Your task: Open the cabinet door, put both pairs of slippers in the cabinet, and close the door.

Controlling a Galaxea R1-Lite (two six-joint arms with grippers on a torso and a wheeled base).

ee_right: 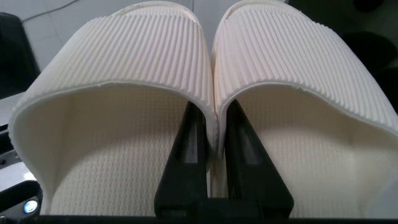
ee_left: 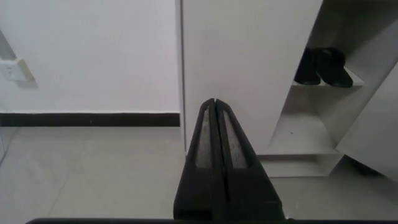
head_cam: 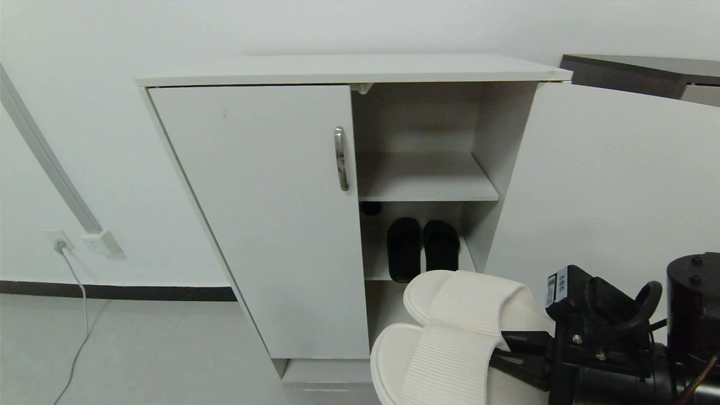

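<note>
The white cabinet (head_cam: 259, 225) stands against the wall with its right door (head_cam: 607, 185) swung open and its left door shut. A pair of black slippers (head_cam: 422, 247) sits on the middle shelf, also seen as the black slippers (ee_left: 323, 67). My right gripper (ee_right: 214, 134) is shut on the inner straps of a pair of white slippers (head_cam: 450, 337), one finger inside each slipper (ee_right: 124, 93). It holds them in the air in front of the open compartment, toes toward the cabinet. My left gripper (ee_left: 215, 109) is shut and empty, low in front of the closed door.
The upper shelf (head_cam: 427, 180) and the bottom shelf (ee_left: 305, 134) are bare. A metal handle (head_cam: 340, 158) is on the closed door. A wall socket with a cable (head_cam: 62, 247) lies to the left. A dark tabletop (head_cam: 647, 73) shows behind the open door.
</note>
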